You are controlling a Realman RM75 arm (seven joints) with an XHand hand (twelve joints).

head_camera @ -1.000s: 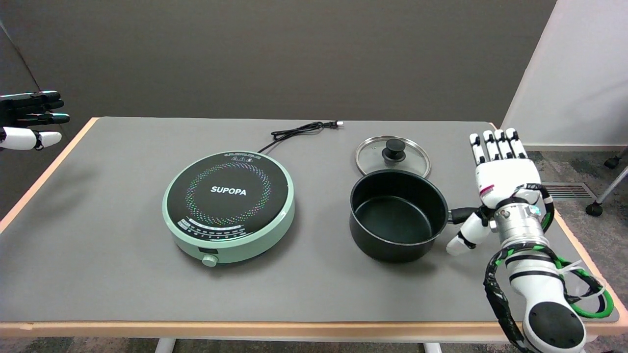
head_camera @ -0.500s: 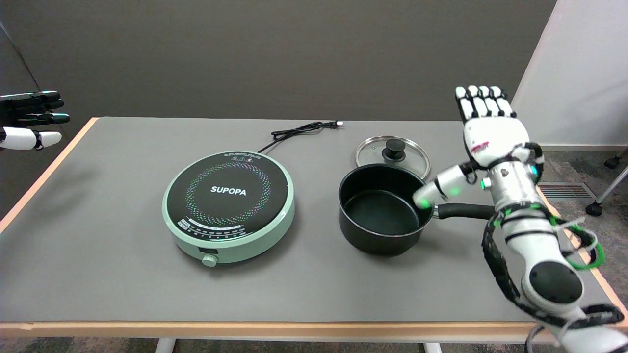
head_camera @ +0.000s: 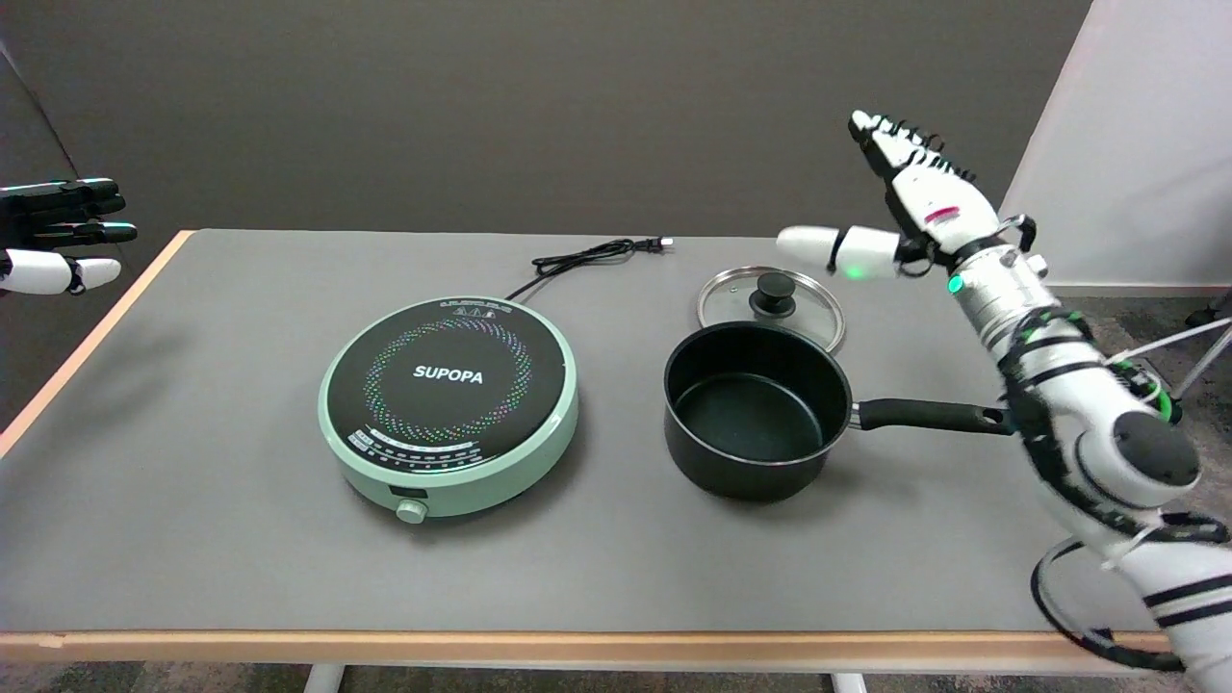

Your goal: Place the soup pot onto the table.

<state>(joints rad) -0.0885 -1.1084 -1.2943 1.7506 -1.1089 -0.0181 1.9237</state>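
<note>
grey desk (head_camera: 241, 539) holds the soup pot (head_camera: 756, 414); right hand (head_camera: 910, 207) raised above, fingers spread, holding nothing.

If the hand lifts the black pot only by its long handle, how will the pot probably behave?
The soup pot looks empty, so probably light. Its handle sticks far out sideways, so the bowl may sag downward. The handle looks smooth, so perhaps slippery.

Dark grey wall (head_camera: 481, 106), white panel (head_camera: 1136, 144), grey-topped table (head_camera: 241, 539), carpeted floor (head_camera: 1116, 332)
</note>
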